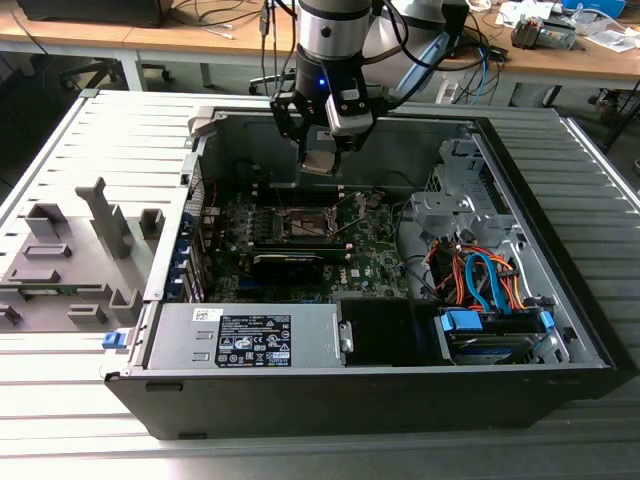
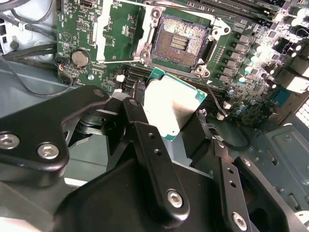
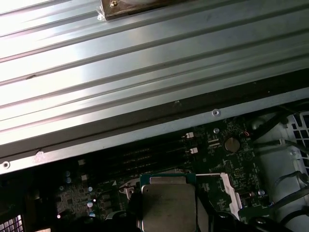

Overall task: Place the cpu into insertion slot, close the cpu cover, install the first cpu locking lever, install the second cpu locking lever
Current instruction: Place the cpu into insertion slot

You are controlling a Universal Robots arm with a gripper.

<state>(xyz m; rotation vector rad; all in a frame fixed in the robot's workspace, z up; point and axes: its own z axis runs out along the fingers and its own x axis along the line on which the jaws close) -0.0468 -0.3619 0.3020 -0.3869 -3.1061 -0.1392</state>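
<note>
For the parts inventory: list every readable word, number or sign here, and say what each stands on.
On the white label of the power supply: print too small to read.
On the motherboard: a white triangle outline; its lettering is too small to read.
On the cpu: top washed out by glare, nothing legible.

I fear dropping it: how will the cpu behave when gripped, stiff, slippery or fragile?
Probably stiff: the cpu is a flat plate with a metal top. That smooth top may be slippery. Its thin green edge looks fragile.

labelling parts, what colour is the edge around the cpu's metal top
Teal green board edge on the cpu, clearest in the second wrist view.
</note>
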